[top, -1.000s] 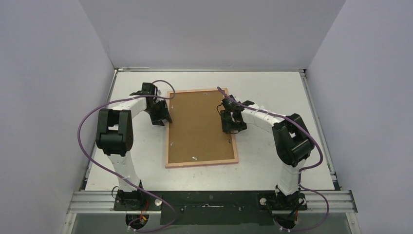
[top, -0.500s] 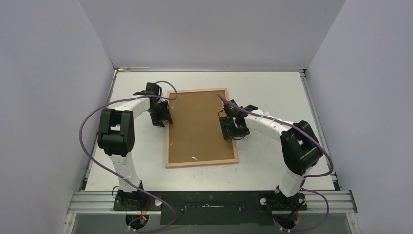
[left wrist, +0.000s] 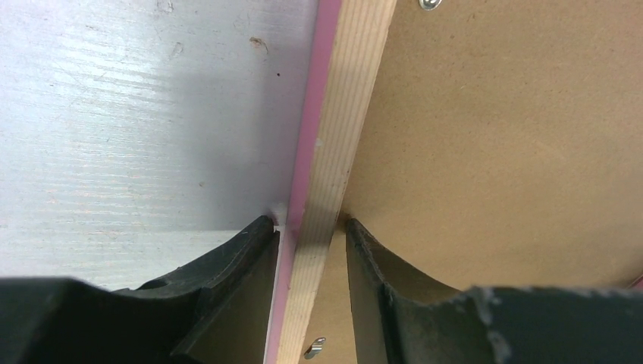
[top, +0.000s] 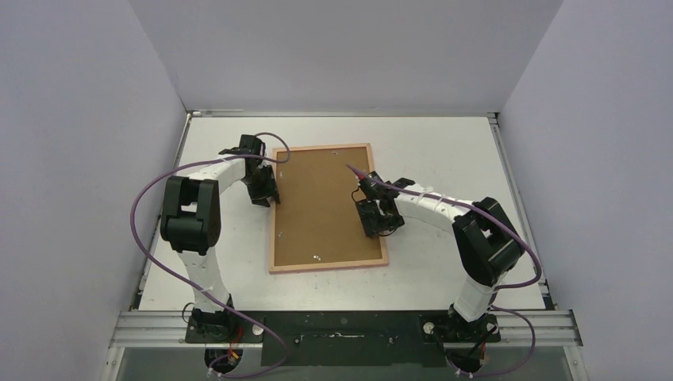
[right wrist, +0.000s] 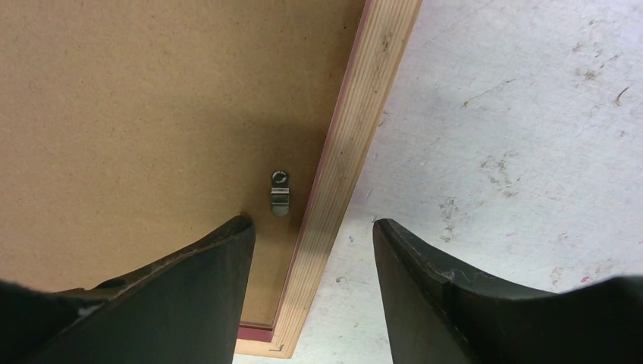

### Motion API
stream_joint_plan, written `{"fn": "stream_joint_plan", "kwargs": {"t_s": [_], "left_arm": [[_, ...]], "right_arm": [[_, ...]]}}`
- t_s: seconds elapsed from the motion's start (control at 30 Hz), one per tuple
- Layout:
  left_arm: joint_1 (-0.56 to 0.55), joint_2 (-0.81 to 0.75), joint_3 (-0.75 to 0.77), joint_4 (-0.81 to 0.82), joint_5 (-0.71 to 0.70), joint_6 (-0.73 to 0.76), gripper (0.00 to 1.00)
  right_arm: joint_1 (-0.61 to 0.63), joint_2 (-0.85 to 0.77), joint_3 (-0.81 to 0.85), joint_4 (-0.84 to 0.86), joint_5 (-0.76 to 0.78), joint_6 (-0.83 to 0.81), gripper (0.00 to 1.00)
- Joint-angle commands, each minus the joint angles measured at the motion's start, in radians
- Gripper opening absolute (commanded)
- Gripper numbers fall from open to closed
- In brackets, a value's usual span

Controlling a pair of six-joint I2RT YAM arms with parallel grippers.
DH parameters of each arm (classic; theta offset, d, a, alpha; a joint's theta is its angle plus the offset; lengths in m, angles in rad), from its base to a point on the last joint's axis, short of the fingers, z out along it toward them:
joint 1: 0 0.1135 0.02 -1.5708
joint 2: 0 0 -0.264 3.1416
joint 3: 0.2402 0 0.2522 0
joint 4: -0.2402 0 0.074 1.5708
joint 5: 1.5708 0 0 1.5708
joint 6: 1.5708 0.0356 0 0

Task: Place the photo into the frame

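The frame lies back-up on the table, its pale wood rails around a brown backing board. The photo is hidden. My left gripper sits on the frame's left rail. One finger is against the pink outer edge and the other against the inner edge, so the gripper is shut on the rail. My right gripper straddles the right rail near its near corner. It is open, with one finger over the board and the other over the table.
Small metal turn clips sit on the board along the frame's inner edge; another clip shows by the left rail. White tabletop borders the frame on both sides. Grey walls enclose the table.
The right gripper has slid along the right rail toward the near corner. The left gripper's jaws have narrowed onto the left rail; the frame has not moved.
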Motion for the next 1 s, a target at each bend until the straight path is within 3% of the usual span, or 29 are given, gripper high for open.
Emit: {"fn": "stream_joint_plan", "kwargs": {"t_s": [0.0,0.23,0.43,0.97], "left_arm": [[-0.020,0.084,-0.047,-0.135,-0.062,0.050,0.36],[-0.021,0.087,-0.041,-0.139,-0.057,0.055,0.36],[-0.021,0.090,-0.043,-0.138,-0.051,0.056,0.36],[-0.021,0.093,-0.035,-0.156,-0.050,0.062,0.35]], "right_arm": [[0.007,0.001,0.012,0.035,0.066,-0.005,0.58],[0.007,-0.001,0.013,0.067,0.063,0.008,0.58],[0.005,0.013,0.000,0.089,0.042,0.014,0.41],[0.005,0.028,-0.018,0.106,0.027,0.007,0.25]]}}
